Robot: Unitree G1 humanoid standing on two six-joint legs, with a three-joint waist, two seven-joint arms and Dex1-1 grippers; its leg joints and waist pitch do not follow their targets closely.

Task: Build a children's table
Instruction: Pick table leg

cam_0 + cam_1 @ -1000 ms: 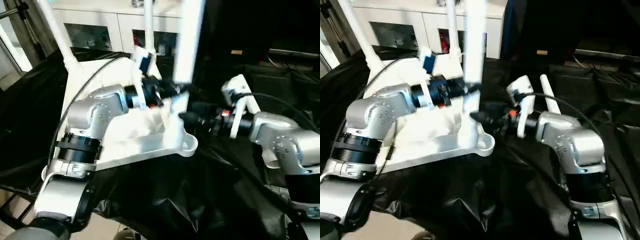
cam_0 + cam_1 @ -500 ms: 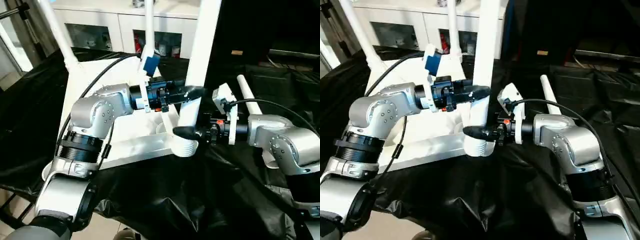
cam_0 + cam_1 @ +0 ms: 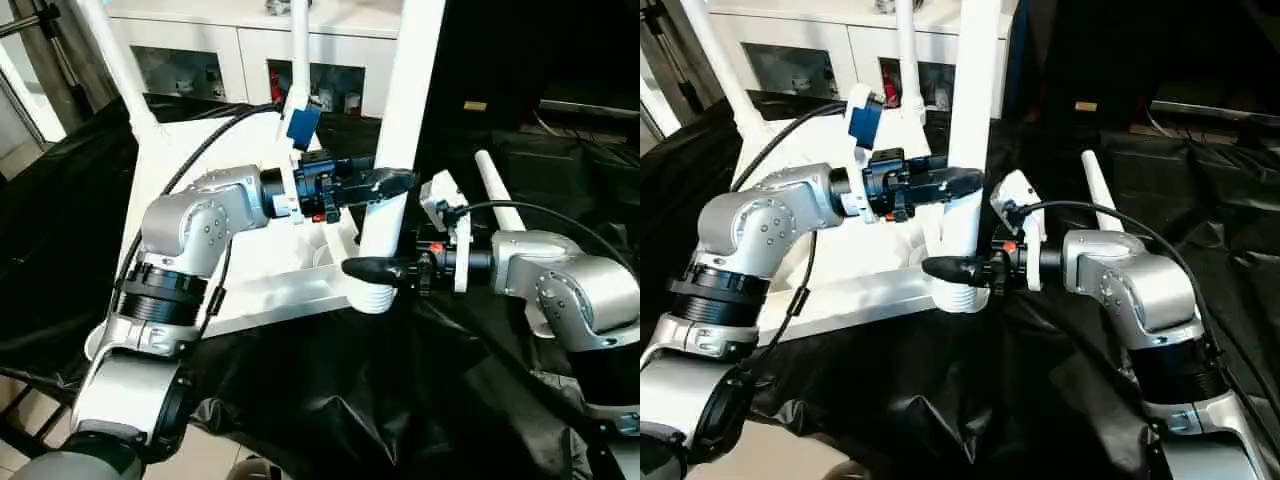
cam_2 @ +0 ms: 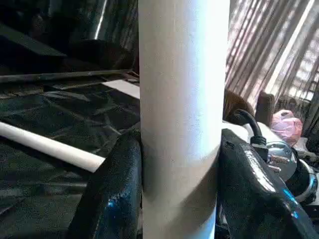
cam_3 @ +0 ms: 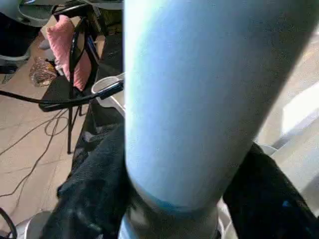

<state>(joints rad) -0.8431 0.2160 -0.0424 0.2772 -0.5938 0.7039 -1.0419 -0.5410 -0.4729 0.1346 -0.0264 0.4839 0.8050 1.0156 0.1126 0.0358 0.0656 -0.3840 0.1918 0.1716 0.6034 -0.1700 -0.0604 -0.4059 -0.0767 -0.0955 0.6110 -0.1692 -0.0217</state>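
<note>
Just beside table edge (image 3: 262,302), upright leg (image 3: 398,120)

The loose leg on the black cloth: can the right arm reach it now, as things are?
Probably not at once. The right gripper is closed around the upright leg near its base, as is the left gripper higher up. The loose leg lies under the right forearm, so letting go and drawing back should suffice.
</note>
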